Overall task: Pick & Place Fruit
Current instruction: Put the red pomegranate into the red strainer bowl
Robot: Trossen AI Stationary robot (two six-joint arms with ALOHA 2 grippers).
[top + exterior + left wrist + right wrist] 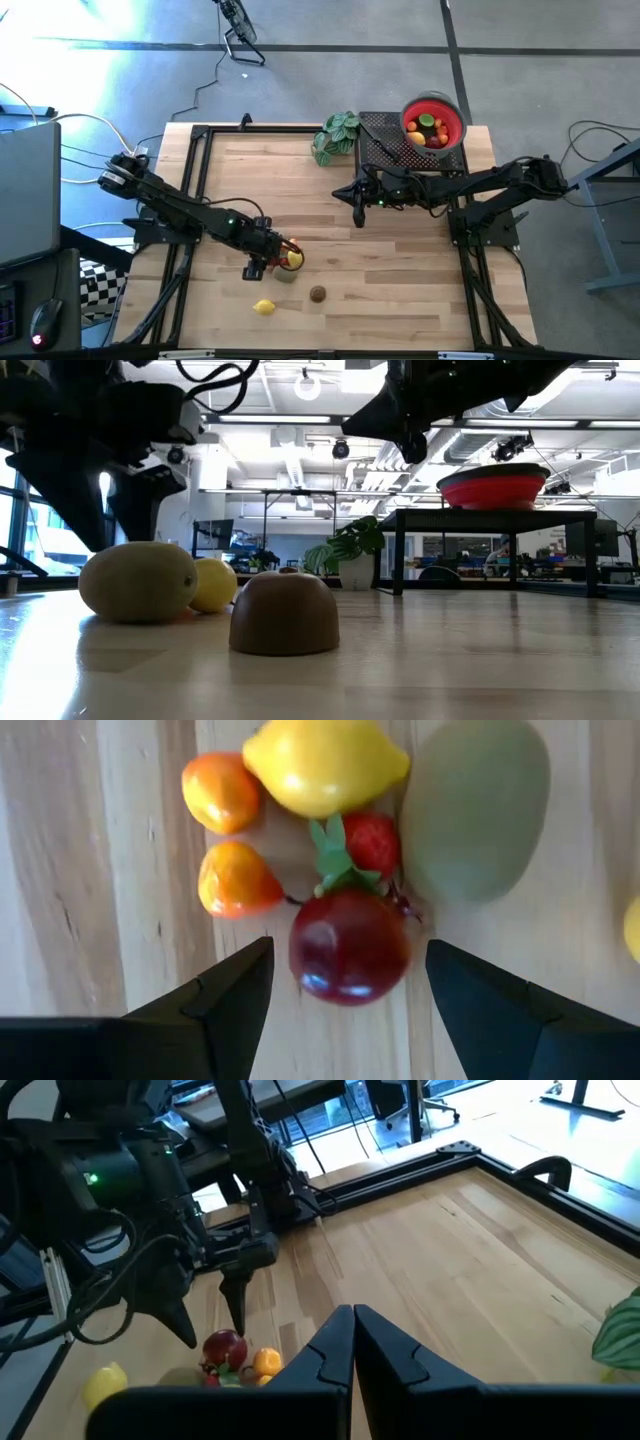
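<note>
Left gripper (345, 985), jaws spread, astride a glossy dark-red round toy fruit (350, 945); yellow plastic lemon (325, 765) at 12 o'clock, dull green oval fruit (475, 810) at 1 o'clock. Right gripper (353, 1342) pressed together, mid-desk.

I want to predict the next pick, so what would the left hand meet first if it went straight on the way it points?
Most likely the dark red round fruit: the left hand is open above the pile, and that fruit lies between its fingers. How far above it the hand hangs is unclear.
</note>
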